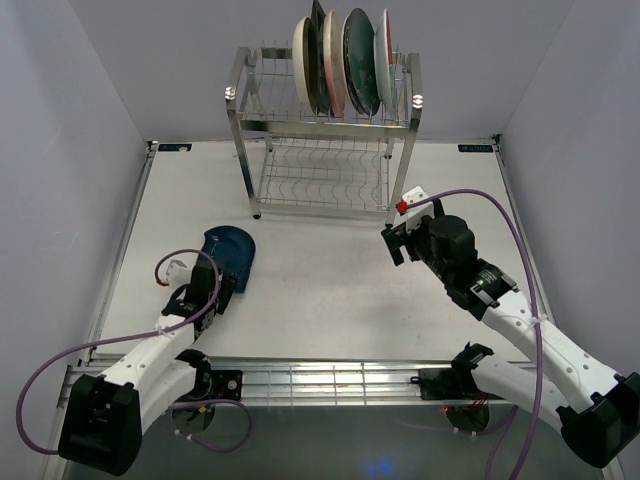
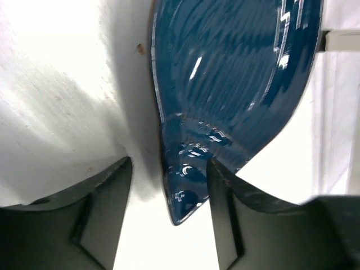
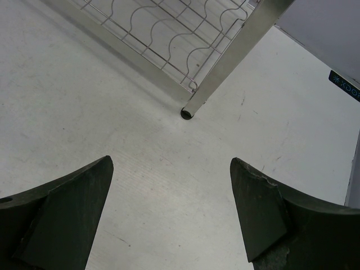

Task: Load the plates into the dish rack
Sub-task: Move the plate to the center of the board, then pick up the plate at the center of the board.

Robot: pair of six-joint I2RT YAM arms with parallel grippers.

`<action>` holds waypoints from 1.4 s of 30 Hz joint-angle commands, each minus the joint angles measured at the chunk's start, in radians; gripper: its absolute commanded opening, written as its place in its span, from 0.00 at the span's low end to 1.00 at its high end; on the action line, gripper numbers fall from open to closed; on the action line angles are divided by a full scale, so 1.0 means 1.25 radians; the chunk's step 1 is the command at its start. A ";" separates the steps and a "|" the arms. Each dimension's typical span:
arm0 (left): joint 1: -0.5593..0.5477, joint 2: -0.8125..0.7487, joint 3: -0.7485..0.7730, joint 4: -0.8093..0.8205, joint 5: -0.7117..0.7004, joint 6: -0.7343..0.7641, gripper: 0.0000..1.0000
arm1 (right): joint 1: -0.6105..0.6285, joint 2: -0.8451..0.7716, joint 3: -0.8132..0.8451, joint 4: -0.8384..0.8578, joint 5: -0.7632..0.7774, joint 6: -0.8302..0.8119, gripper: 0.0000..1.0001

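Left tool (image 2: 169,169): jaws partly apart, straddling the near rim of the pointed dark blue glazed ceramic plate (image 2: 236,73). One finger (image 2: 225,214) is against the rim, the other finger (image 2: 107,208) is clear of it with a visible gap, so no clamp. That plate sits on the left side of the white bench (image 1: 330,290), well apart from the rack; can't tell if its near edge is lifted. Right tool (image 3: 171,169): jaws wide apart, holding nothing, above bare bench near the front right leg (image 3: 188,112) of the tall two-tier shiny steel wire dish rack (image 1: 325,150). The rack's top tier holds plates standing on edge at its right end, including a cream plate (image 1: 303,62), a pink-and-cream plate (image 1: 333,65) and a dark teal plate (image 1: 360,60).
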 commanded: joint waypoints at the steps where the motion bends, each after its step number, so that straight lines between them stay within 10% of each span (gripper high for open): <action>1: -0.004 -0.010 -0.005 -0.057 -0.018 0.018 0.68 | -0.001 -0.011 0.008 0.016 -0.005 -0.003 0.90; 13: -0.003 -0.014 0.053 -0.116 -0.093 0.149 0.93 | -0.001 -0.009 0.008 0.015 -0.004 -0.004 0.90; 42: 0.278 0.108 0.135 0.075 0.129 0.402 0.97 | -0.001 -0.006 0.008 0.011 -0.012 -0.005 0.90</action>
